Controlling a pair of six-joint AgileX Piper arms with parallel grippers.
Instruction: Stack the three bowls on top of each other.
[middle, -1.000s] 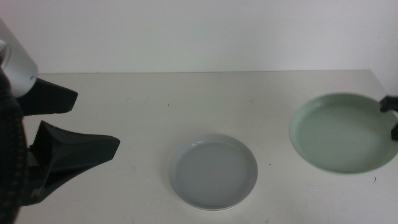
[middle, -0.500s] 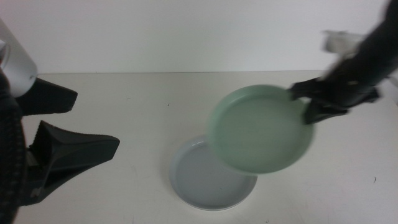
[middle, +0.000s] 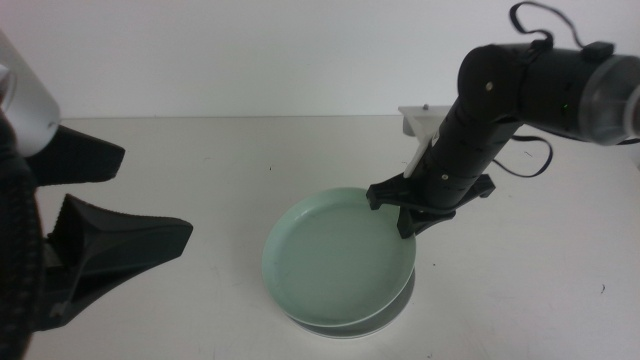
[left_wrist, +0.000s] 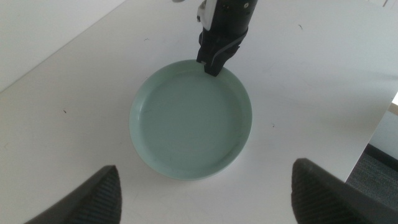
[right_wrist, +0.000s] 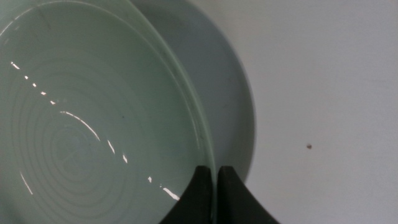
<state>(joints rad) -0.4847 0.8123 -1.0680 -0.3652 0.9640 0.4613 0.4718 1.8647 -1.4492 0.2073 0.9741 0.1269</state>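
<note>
Over the grey-blue bowl (middle: 392, 318) at the table's (middle: 220, 160) near middle, your right end effector (middle: 408, 207) has its jaws clamped on the far-right rim of the pale mint green bowl (middle: 335, 258). You can see the green bowl held tilted just above the grey-blue one, which peeks out along its near-right edge. Your left end effector (middle: 110, 205) waits well to the left of the bowls, jaws spread wide apart, holding nothing.
</note>
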